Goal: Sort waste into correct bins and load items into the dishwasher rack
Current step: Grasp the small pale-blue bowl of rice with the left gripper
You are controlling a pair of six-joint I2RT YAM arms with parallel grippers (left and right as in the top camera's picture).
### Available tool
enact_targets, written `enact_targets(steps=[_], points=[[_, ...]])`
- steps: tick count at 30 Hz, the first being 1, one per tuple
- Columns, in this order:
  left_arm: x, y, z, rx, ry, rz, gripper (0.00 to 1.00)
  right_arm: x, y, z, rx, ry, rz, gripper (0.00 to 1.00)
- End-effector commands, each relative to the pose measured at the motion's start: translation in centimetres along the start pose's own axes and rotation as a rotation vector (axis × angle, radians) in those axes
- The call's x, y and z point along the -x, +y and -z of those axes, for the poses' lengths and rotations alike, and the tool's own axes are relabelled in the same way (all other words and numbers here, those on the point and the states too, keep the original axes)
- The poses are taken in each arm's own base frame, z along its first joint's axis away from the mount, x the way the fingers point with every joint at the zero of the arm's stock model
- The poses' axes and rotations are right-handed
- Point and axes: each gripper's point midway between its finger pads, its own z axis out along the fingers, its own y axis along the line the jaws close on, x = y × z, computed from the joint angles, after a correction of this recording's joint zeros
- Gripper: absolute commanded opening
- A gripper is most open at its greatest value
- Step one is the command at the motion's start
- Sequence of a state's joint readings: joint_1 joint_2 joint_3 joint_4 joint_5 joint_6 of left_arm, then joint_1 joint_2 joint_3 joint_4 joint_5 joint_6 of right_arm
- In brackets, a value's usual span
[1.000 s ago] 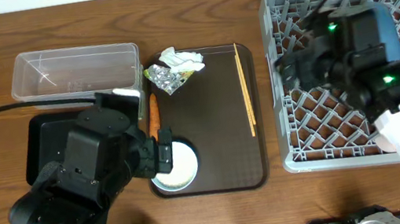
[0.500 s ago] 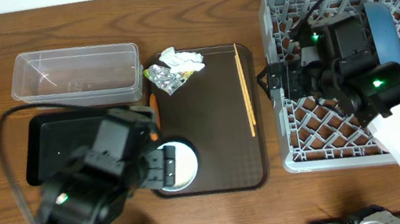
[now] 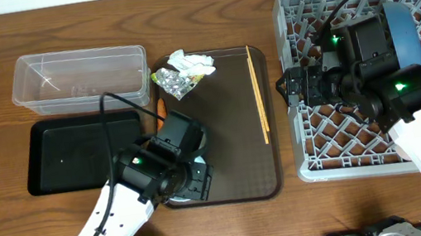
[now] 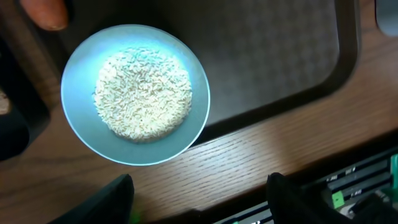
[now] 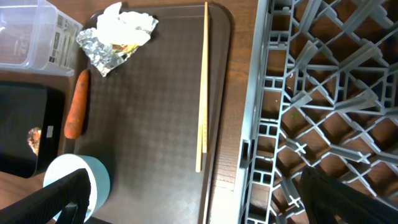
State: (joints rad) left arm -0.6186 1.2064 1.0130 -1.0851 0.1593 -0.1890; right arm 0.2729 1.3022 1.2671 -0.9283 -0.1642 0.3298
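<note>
We see one white bowl, round and shallow, tinted pale blue in the left wrist view, with a flat heap of white rice grains in its middle. It sits in the upper left of that view, on the near left corner of the brown serving tray, close to the tray's rim.

The left gripper hangs over the bowl. Its jaws are apart, with only wooden table between them at the bottom of the frame. The right gripper also has its jaws wide apart and holds nothing, at the boundary between the serving tray and the dishwasher rack.

On the serving tray we count:
- one orange carrot along the left edge
- one crumpled white paper at the top
- one silvery foil wrapper touching the paper
- one pair of chopsticks lying together lengthwise

Left of the tray there is one clear tub, and below it one black tray with a single brown food lump in it. One blue plate stands on edge in the rack.
</note>
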Motion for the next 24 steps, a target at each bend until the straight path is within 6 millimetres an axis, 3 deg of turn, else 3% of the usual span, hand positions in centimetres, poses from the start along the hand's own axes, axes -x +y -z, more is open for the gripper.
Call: enact_targets(steps=[1, 8, 14, 17, 24], points=[[0.1, -0.3, 0.0, -0.012, -0.002, -0.052, 0.69, 0.1, -0.1, 0.5, -0.004, -0.006, -0.013, 0.99], [1.7, -0.8, -0.2, -0.025, -0.057, -0.063, 0.69, 0.0, -0.1, 0.5, -0.005, -0.001, -0.014, 0.99], [1.0, -0.5, -1.2, -0.010, 0.006, -0.069, 0.69, 0.1, -0.1, 0.5, -0.003, -0.007, -0.013, 0.99], [0.7, -0.4, -1.3, -0.007, 0.023, -0.115, 0.77, 0.1, -0.1, 0.5, -0.003, -0.007, -0.013, 0.99], [0.6, -0.4, -1.2, -0.006, 0.029, -0.143, 0.78, 0.1, -0.1, 0.5, -0.003, -0.007, -0.013, 0.99]])
